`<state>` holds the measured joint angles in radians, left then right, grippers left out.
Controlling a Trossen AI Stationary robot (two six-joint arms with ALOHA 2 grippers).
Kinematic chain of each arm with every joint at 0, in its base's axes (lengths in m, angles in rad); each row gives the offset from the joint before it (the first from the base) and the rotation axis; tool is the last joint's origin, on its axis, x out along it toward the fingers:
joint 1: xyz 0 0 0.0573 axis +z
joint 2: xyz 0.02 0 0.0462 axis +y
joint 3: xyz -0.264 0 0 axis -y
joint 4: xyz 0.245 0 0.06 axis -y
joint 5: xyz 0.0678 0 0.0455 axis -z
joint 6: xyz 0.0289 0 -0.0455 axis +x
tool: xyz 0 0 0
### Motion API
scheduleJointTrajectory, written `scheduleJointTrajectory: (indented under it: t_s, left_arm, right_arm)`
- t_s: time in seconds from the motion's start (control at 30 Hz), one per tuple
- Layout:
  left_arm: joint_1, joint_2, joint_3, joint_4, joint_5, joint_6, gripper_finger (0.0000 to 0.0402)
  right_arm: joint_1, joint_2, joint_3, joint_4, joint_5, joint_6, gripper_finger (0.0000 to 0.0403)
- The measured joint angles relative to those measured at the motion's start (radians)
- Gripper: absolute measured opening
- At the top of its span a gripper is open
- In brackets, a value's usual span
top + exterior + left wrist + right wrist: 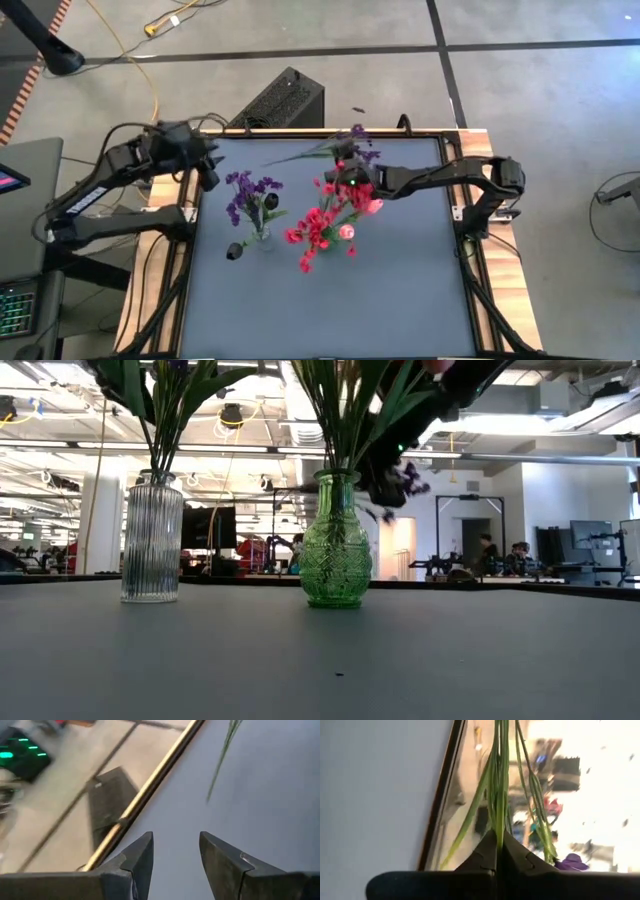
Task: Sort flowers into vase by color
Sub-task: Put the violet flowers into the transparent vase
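Purple flower held by its stem in the right gripper, fingers pinched tight on it, lifted near the table's far edge beside the red bunch in the green vase. My guess: it goes to the clear vase, where the purple bunch stands. Left gripper waits at the far-left edge, fingers apart, holding nothing.

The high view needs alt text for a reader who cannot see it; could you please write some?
Seen from above, the right gripper holds a purple flower by its green stem at the table's far side, above a bunch of red and pink flowers. To the left stands a bunch of purple flowers, and the left gripper hangs open and empty near the table's far left corner.
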<state>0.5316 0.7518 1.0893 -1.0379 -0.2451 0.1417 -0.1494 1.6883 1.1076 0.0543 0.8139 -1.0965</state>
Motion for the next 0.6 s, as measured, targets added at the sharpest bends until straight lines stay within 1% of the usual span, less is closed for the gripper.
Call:
scheduleJointTrajectory:
  t_s: [0.1,0.17,0.27,0.33,0.43,0.6]
  left_arm:
    - [0.1,0.024,0.0,0.059,0.168,0.044,0.0148]
    - [0.17,0.051,0.0,0.103,0.274,0.06,0.0148]
    - [0.262,0.112,0.001,0.132,0.422,0.063,0.0148]
    - [0.309,0.167,0.001,0.132,0.498,0.063,0.0148]
    - [0.339,0.261,0.0,0.133,0.602,0.068,0.0148]
    - [0.34,0.398,0.0,0.179,0.747,0.076,0.0148]
  right_arm:
    - [0.035,-0.001,0.0,0.074,-0.001,-0.133,0.0036]
    - [0.053,0.003,0.0,0.124,-0.007,-0.195,0.0037]
    - [0.065,0.012,0.0,0.192,-0.014,-0.252,0.0033]
    - [0.065,0.013,0.0,0.198,-0.03,-0.264,0.0029]
    - [0.062,0.013,0.0,0.194,-0.045,-0.259,0.003]
    - [0.062,0.013,0.0,0.193,-0.053,-0.259,0.0035]
